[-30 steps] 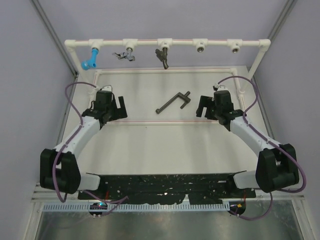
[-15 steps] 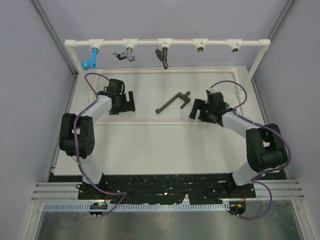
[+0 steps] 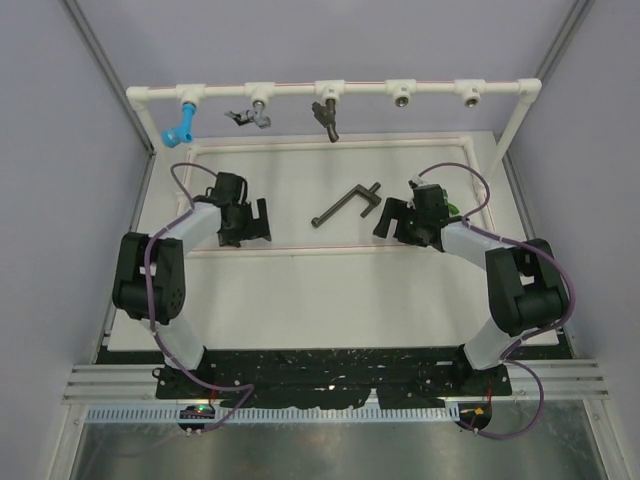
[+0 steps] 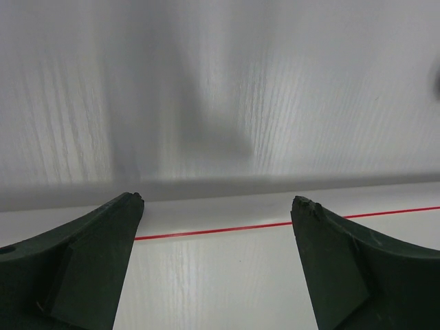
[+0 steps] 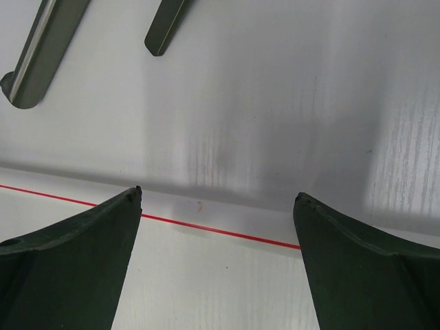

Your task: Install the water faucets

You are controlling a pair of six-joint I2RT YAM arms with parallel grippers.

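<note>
Nearest, both arms are folding their elbows inward compared with a second ago, carrying the pincers toward the middle of the bench (image 3: 330,290). The left pincer (image 4: 216,199) is hanging open over the frame's near white pipe, holding nothing. The right pincer (image 5: 217,194), also spread wide and empty, is coming down over the same pipe; the T-handled faucet (image 3: 346,207) is lying flat off to the left of its fingertips, not between them. I judge a pickup is starting. Farther back, the blue faucet (image 3: 180,128), silver faucet (image 3: 251,116) and bronze faucet (image 3: 327,118) are already hanging from the pipe frame (image 3: 360,88). Two sockets (image 3: 401,96) at its right are waiting unfilled.
</note>
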